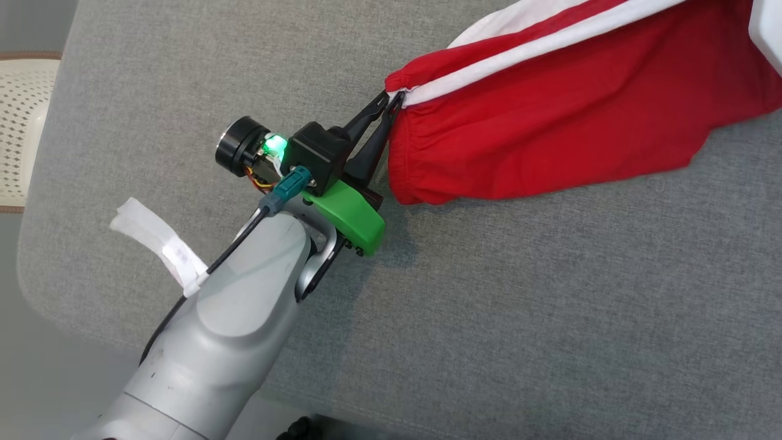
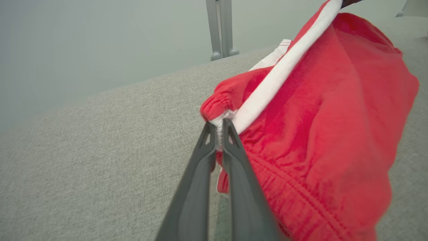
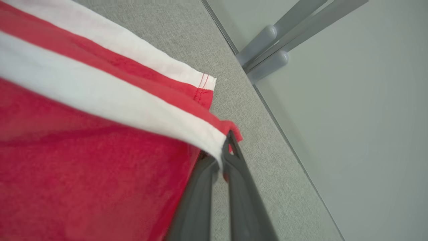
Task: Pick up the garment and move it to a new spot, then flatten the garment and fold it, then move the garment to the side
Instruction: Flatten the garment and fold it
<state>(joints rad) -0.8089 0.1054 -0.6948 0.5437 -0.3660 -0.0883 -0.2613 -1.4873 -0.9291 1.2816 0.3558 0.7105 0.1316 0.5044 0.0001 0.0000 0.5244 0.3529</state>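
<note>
The garment (image 1: pixel 568 116) is a pair of red shorts with white side stripes, stretched above the grey cushioned surface (image 1: pixel 489 318) at the upper right of the head view. My left gripper (image 1: pixel 393 102) is shut on its elastic waistband corner, where a white stripe ends. The left wrist view has the fingertips pinching that bunched waistband (image 2: pixel 219 129), with the red cloth (image 2: pixel 321 134) hanging to the right. In the right wrist view my right gripper (image 3: pixel 227 147) is shut on the hem corner at the stripe's end, and the garment (image 3: pixel 83 160) spreads to the left.
A cream perforated basket (image 1: pixel 21 122) stands off the surface's left edge. Grey metal posts (image 3: pixel 267 47) rise beyond the far edge of the surface (image 3: pixel 254 127). Bare grey fabric stretches across the lower right of the head view.
</note>
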